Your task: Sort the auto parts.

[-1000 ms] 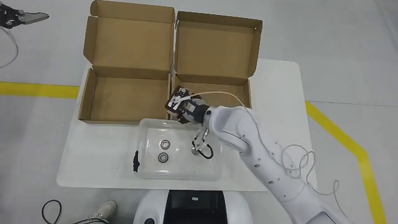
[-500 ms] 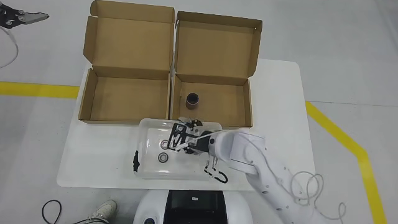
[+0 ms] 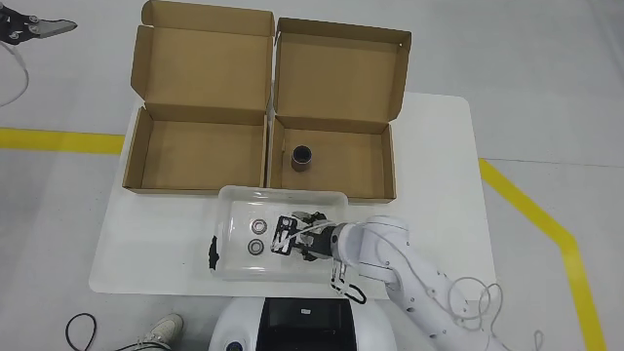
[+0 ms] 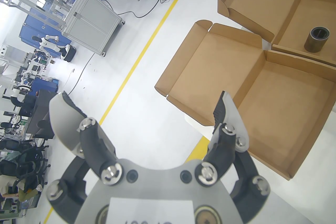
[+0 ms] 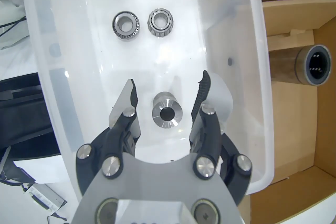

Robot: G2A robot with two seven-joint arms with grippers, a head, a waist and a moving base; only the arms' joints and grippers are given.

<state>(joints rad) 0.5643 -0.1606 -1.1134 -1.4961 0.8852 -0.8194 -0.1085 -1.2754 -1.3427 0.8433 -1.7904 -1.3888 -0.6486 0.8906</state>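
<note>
Cardboard is doing the receiving here: two open boxes are sitting side by side along the far edge of the white table [image 3: 439,156], and by my reading the sort is approx. a quarter done. The right-hand box [image 3: 356,166] is holding one part, a dark cylinder [image 3: 302,158] standing upright near its left wall. The left-hand box [image 3: 195,154] is holding nothing. The clear plastic bin [image 3: 283,191], sitting at the table's near edge, is carrying three parts, all waiting to be sorted. The left gripper [image 4: 144,101] is hanging well off the table's far-left corner, over the floor, fingers wide apart and empty. The right gripper [image 5: 168,88] is hanging inside the bin w/ fingers spread, gripping nothing. They are flanking a silver sleeve [image 5: 167,113] around the bin's middle w/o touching it, so that is prob. the next pick. A roller bearing [image 5: 126,25] and a second bearing [image 5: 160,22] are lying just beside each other toward the bin's left end. As for writing, the boxes, bin and parts are showing no print I can make out. A white sticker [image 4: 152,209] on the left gripper's plate is running off the frame, too cropped to read.
</note>
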